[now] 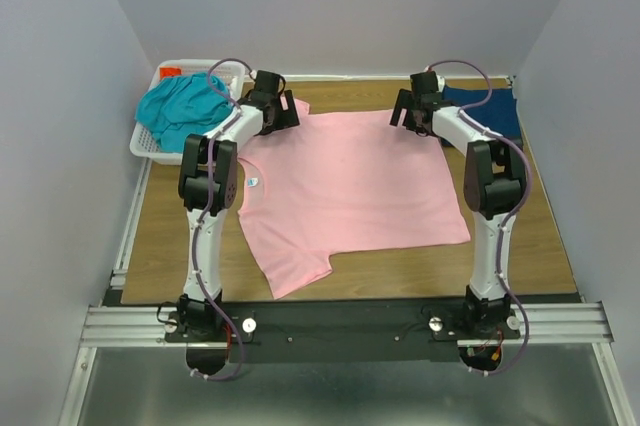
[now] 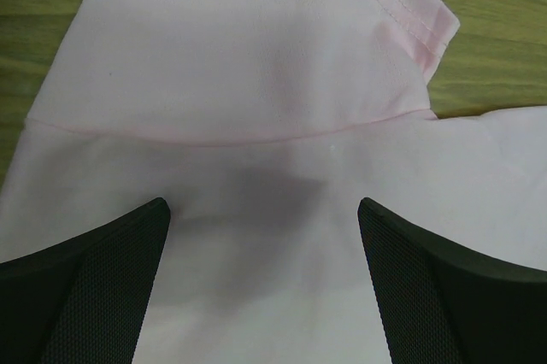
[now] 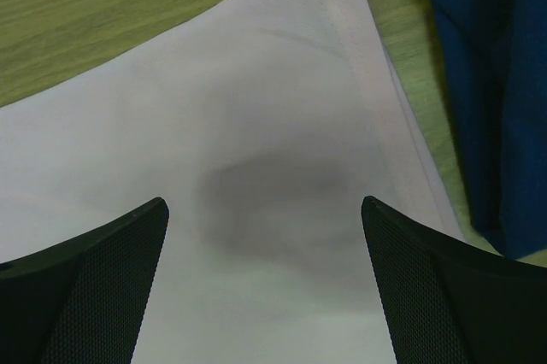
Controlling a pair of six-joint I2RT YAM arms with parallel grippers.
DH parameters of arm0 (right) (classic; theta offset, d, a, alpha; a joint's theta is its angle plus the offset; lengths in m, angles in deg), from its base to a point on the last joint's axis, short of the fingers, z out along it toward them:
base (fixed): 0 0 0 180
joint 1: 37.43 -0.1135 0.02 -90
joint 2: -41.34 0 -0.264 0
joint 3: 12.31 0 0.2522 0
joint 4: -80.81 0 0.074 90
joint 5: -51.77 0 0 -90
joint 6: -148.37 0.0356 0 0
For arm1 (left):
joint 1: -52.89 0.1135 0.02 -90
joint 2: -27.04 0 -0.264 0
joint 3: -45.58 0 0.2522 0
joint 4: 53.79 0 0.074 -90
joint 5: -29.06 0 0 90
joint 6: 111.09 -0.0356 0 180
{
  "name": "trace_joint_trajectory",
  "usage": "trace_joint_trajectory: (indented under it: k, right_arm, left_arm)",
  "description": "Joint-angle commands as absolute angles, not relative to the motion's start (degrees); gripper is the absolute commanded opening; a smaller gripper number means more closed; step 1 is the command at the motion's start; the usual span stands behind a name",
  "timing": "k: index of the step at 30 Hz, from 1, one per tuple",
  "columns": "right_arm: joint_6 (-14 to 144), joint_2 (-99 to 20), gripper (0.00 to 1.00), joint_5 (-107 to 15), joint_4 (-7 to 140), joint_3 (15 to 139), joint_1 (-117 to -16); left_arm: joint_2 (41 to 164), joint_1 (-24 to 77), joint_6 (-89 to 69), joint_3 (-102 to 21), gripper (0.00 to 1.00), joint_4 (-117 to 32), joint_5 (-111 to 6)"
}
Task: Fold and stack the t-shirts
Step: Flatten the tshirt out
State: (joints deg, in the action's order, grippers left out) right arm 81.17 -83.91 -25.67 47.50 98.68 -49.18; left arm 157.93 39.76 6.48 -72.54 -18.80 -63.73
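A light pink t-shirt [image 1: 350, 186] lies spread flat on the wooden table, its collar toward the left arm. My left gripper [image 1: 279, 106] hovers open over the shirt's far left sleeve [image 2: 256, 65], nothing between its fingers [image 2: 102, 278]. Over the shirt's far right hem corner [image 3: 282, 167] my right gripper [image 1: 409, 108] also stands open and empty. A dark navy-blue t-shirt [image 1: 485, 106] lies at the far right corner, its edge [image 3: 487, 82] showing in the right wrist view. A teal t-shirt [image 1: 185, 111] is heaped in the basket.
A white lattice basket [image 1: 148, 146] stands at the far left by the wall. Grey walls close in the table on three sides. A metal rail [image 1: 340, 326] carries both arm bases at the near edge.
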Motion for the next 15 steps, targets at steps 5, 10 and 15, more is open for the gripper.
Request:
trace_joint_trajectory:
  k: [5, 10, 15]
  right_arm:
    - [79.3, -90.5, 1.00, -25.2, 47.1, 104.3, -47.5]
    - [79.5, -93.1, 1.00, -25.1, 47.1, 106.6, -46.5]
    - [80.1, -93.6, 1.00, -25.5, 47.1, 106.5, -45.6]
  left_arm:
    - [165.0, 41.3, 4.3, -82.0, 0.98, -14.5, -62.3]
    - [168.1, 42.7, 3.4, -87.5, 0.98, -12.9, -61.2]
    - [169.6, 43.0, 2.2, -90.6, 0.98, -10.6, -61.2]
